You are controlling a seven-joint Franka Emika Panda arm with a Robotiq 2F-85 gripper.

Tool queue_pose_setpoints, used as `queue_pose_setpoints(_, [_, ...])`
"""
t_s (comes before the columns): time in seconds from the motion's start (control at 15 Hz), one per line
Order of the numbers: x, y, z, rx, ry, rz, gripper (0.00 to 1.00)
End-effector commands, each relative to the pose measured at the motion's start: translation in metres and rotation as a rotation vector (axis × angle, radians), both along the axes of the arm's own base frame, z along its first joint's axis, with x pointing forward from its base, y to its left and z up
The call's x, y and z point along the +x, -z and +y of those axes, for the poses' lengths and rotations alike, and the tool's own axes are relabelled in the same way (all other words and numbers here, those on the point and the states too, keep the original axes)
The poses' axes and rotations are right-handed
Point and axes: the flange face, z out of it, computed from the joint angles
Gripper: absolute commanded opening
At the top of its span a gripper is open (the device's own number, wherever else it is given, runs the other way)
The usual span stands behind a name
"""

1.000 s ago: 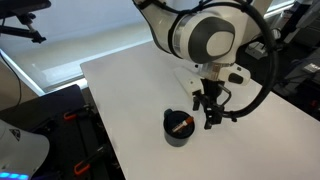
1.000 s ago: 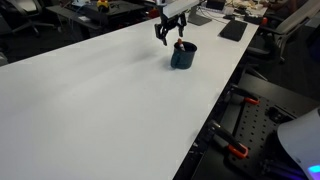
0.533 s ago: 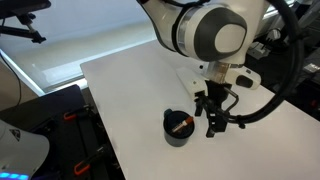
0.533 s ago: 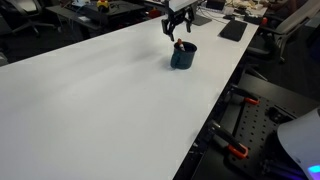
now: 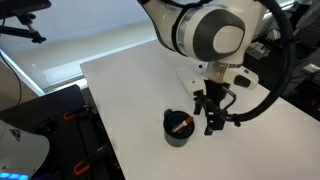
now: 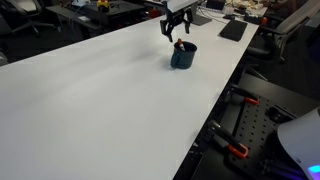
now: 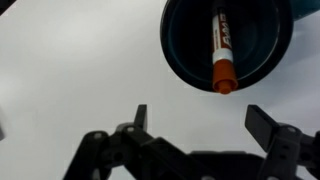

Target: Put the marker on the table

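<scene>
The marker (image 7: 222, 55) is a red-orange stick lying inside the round black cup (image 7: 186, 62); it also shows as a red streak in an exterior view (image 5: 180, 125). The cup (image 5: 176, 129) stands on the white table (image 5: 130, 90) near its edge and appears in an exterior view (image 6: 183, 55) as well. My gripper (image 7: 200, 122) is open and empty, hovering above the table just beside the cup, fingers (image 5: 211, 112) pointing down. In an exterior view the gripper (image 6: 174, 32) hangs just above the cup.
The table (image 6: 90, 100) stretches wide and white. A black stand with orange clamps (image 5: 75, 125) sits past the table's edge. Desks with a keyboard (image 6: 233, 30) and clutter lie behind the cup.
The gripper moved a little from one second ago, and is now slightly higher beside the cup; the gripper is still moving slowly. The marker stays in the cup.
</scene>
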Motion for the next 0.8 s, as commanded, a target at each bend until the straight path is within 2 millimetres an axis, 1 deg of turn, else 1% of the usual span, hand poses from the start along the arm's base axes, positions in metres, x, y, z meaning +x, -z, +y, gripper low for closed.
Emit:
queue_pose_setpoints(0.0, [0.011, -0.017, 0.012, 0.021, 0.002, -0.039, 1.00])
queue_pose_setpoints(0.2, [0.010, -0.028, 0.013, 0.013, -0.013, -0.057, 1.00])
queue_pose_setpoints(0.4, [-0.007, -0.035, -0.001, 0.002, 0.005, -0.038, 1.00])
queue_pose_setpoints(0.6, [-0.036, -0.041, -0.024, -0.016, 0.026, -0.029, 1.00])
queue_pose_setpoints(0.67, [-0.011, -0.028, -0.019, -0.016, 0.024, -0.029, 1.00])
queue_pose_setpoints(0.73, [-0.019, -0.030, -0.026, -0.019, 0.034, -0.024, 1.00])
